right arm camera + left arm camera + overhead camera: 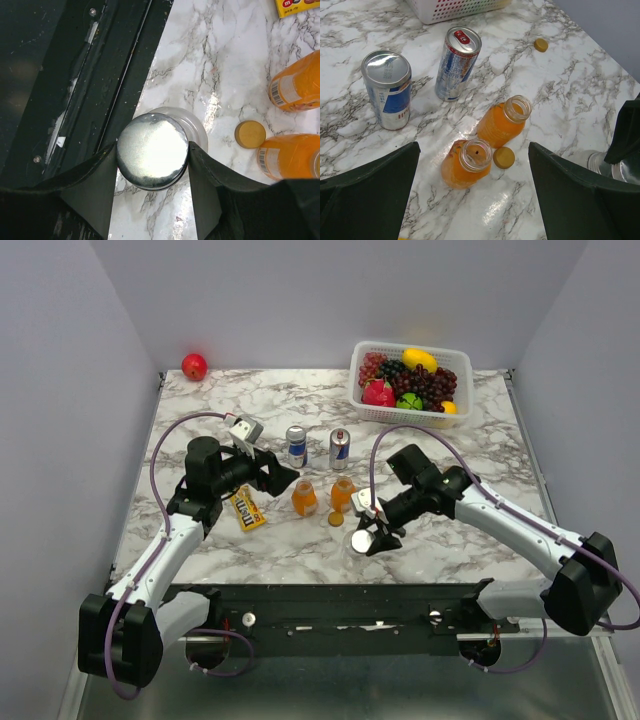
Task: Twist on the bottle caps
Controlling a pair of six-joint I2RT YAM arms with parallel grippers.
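Observation:
Two stubby orange bottles (304, 498) (343, 493) stand uncapped mid-table; the left wrist view shows their open mouths (476, 155) (518, 108). One orange-gold cap (336, 520) (504, 157) (250, 134) lies beside them. A second cap (540, 45) lies farther off. My left gripper (285, 478) (472, 147) is open and empty, just left of the nearer bottle. My right gripper (368, 535) (152, 150) is shut on the silver-grey lid (150, 145) and holds it over the clear jar (199, 129) (600, 162). I cannot tell whether the lid touches the rim.
Two drink cans (296, 445) (340, 448) stand behind the bottles. A yellow candy packet (247, 508) lies under the left arm. A white basket (455, 418) of fruit sits at the back right and a red apple (194, 366) at the back left. The jar stands near the table's front edge.

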